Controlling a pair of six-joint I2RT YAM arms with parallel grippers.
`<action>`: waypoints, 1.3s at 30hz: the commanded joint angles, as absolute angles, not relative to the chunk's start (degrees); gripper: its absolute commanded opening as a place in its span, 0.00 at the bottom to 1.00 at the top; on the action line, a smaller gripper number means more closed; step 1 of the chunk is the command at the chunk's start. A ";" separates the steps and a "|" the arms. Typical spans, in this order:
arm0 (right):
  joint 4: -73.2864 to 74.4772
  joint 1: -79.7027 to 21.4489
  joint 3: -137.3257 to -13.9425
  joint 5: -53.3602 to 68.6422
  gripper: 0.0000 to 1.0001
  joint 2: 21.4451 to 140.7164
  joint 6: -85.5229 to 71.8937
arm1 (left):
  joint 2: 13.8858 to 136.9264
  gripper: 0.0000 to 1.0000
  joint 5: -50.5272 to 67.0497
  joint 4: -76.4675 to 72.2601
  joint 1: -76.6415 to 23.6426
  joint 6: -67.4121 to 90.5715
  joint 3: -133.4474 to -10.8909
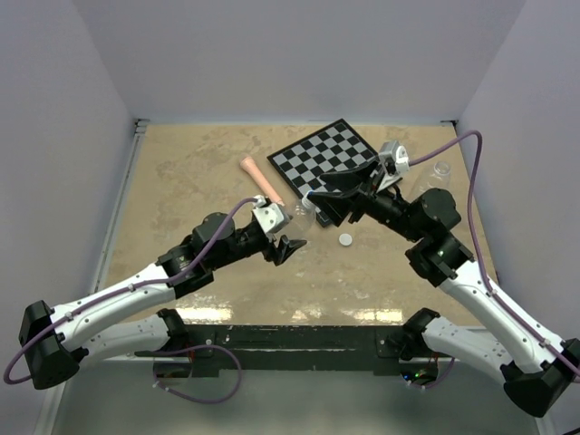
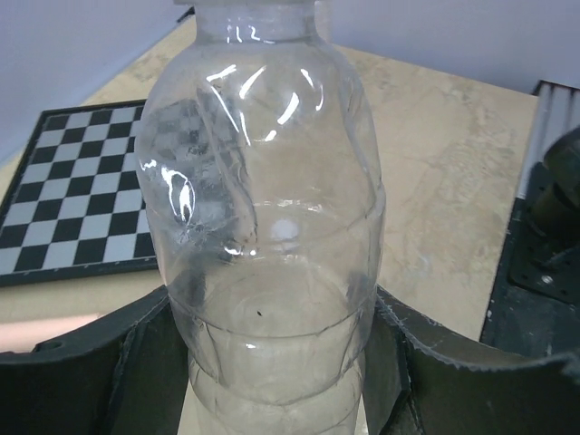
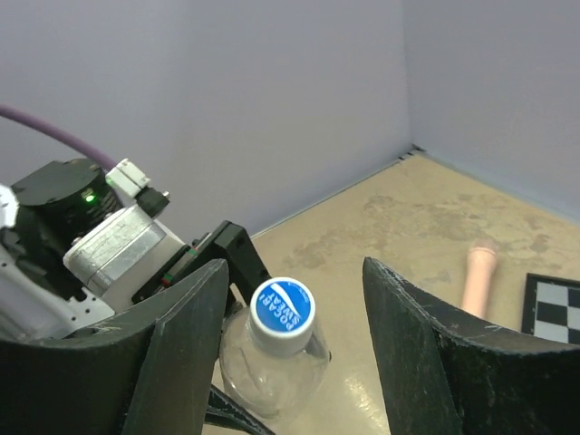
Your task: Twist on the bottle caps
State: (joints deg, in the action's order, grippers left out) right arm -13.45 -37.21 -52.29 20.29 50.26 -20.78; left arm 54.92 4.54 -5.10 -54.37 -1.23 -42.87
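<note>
Large clear bottle (image 2: 272, 227) is gripped around its body by the left gripper (image 2: 281, 362), near the middle of the table (image 1: 181, 181), just beside the checkerboard (image 1: 326, 154). Blue cap (image 3: 282, 308) is seen on its neck, flanked by the right gripper (image 3: 294, 272), jaws spread and clear of it. White cap (image 1: 345, 239) is left loose mid-table; another large bottle (image 1: 442, 169) is stood by the right edge.

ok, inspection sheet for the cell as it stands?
Surface: beige table, no spills seen.
Job's things: large bottle with blue cap on its neck; white cap loose on table; another large bottle far right.
Clutter: checkerboard, pink stick.
Grippers: left gripper clamps large bottle; right gripper open, straddling blue cap.
Cables: purple cable on each arm.
Surroundings: lilac walls, nothing else seen.
</note>
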 commanded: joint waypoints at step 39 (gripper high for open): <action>-18.29 -37.00 -53.09 31.48 0.00 54.23 -20.48 | 53.79 0.00 7.77 -10.64 -53.87 1.06 -44.65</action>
State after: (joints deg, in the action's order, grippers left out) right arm -21.63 -37.17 -51.24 37.12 53.39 -21.80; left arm 54.74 20.05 -9.98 -52.29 1.87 -42.48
